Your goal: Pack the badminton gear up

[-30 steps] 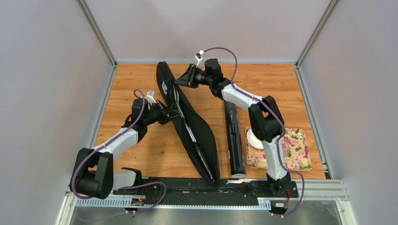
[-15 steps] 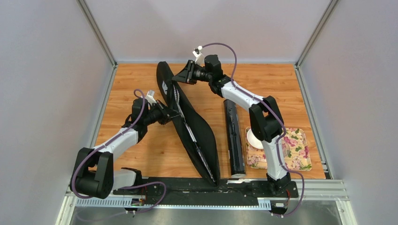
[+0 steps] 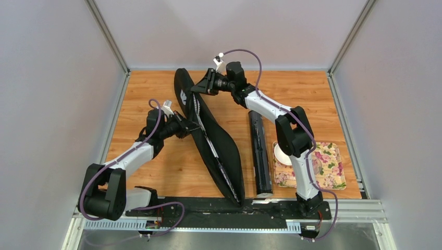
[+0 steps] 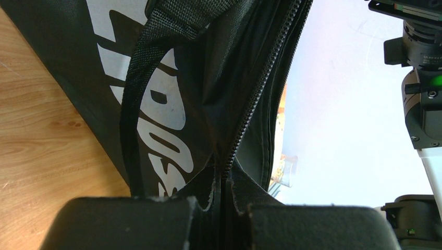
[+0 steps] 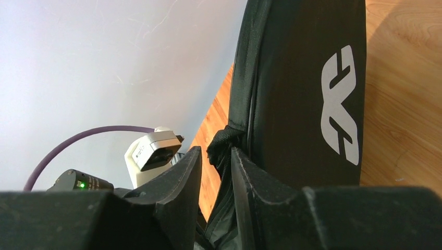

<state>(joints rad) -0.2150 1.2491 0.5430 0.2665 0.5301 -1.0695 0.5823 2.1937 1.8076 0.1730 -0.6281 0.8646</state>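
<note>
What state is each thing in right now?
Racket bag: on edge, zipper gaping open.
Left gripper: shut on the bag's zipper edge.
Right gripper: at bag's far end, jaws slightly apart; grip unclear.
Dark tube: lying flat beside bag.
White bowl: on floral tray, partly hidden.

racket bag left of tube, tray far right

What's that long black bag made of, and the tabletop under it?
The racket bag looks like matte black woven synthetic fabric, perhaps nylon: its strap shows coarse webbing, with a toothed zipper and printed white lettering. The table looks like wood or wood-look laminate, with visible grain; which one I cannot tell.
</note>
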